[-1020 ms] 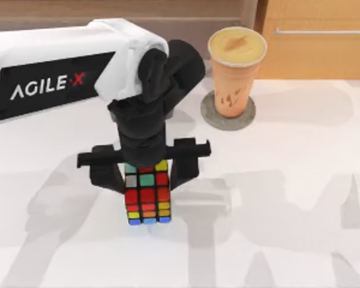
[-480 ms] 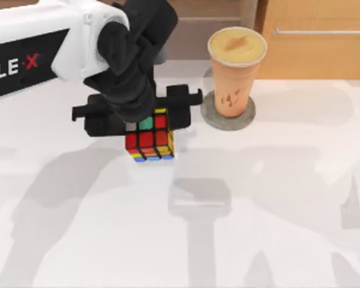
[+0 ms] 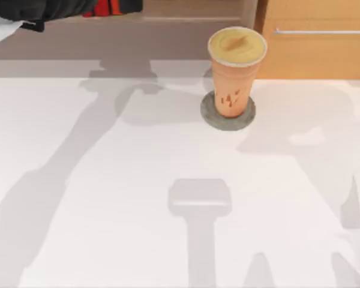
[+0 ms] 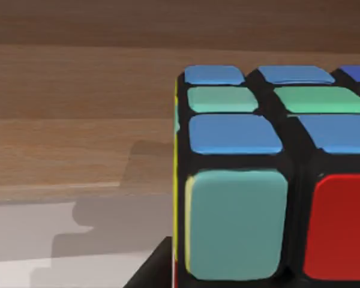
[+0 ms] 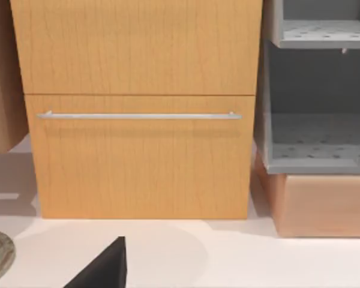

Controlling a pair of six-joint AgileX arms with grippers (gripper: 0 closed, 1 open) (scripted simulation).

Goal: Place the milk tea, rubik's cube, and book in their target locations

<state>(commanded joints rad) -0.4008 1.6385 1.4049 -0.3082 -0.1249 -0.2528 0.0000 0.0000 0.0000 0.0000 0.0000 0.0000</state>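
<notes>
Milk tea (image 3: 235, 72) stands on coaster (image 3: 211, 117) near table's (image 3: 108, 228) far edge.

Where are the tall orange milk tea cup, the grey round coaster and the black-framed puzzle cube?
tall orange milk tea cup (image 3: 234, 90), top view, side wall.
grey round coaster (image 3: 211, 117), top view, left rim.
black-framed puzzle cube (image 4: 237, 222), left wrist view, teal sticker.

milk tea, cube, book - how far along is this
Looks done: the milk tea stands upright on a round grey coaster near the table's back edge. In hand: the rubik's cube sits close before the left wrist camera; in the top view the left gripper is at the upper left edge with red showing beside it. Left: setting the cube down, and placing the book.
</notes>
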